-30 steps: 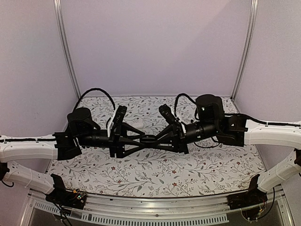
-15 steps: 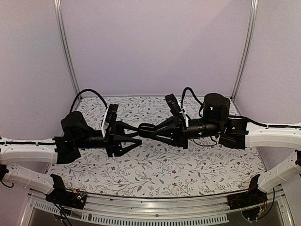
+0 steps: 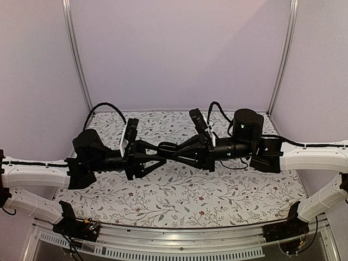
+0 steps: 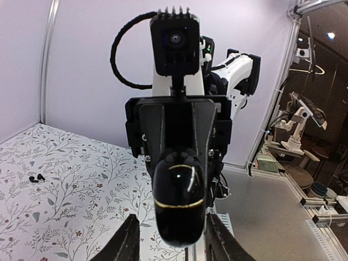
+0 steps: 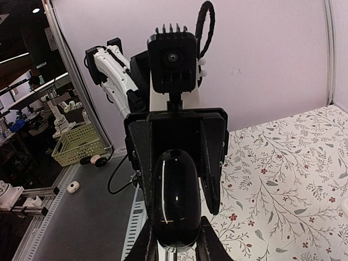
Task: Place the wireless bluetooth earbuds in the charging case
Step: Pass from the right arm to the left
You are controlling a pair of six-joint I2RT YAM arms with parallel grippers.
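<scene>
Floral cloth is still occupied by the two earbuds, at the back right of the middle, while the shut case has been raised off it. It is flanked by the left gripper (grip not discernible) and clamped by the right gripper — insertion is judged not yet begun.

Charging case glossy black plastic, smooth, with bright glints and a thin gold metallic seam line; table cover matt floral print, cloth or paper not told apart; arm shells smooth white plastic; frame posts dull silvery metal.
</scene>
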